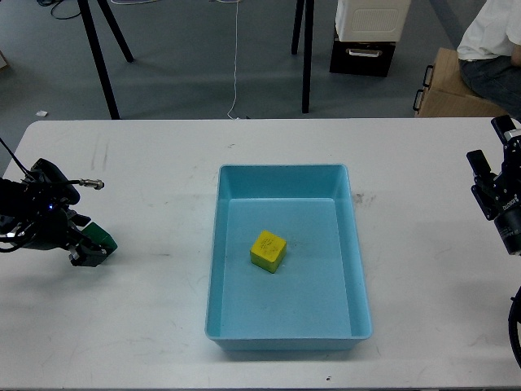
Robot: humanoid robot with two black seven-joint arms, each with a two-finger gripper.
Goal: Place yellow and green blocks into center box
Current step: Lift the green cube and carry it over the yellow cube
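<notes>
A yellow block lies inside the light blue center box in the middle of the white table. A green block is at the far left of the table, between the fingertips of my left gripper, which is shut on it low over the table. My right arm comes in at the right edge, well away from the box; its fingers are wide open.
Black stand legs and a dark cabinet stand on the floor behind the table. A cardboard box and a seated person are at the back right.
</notes>
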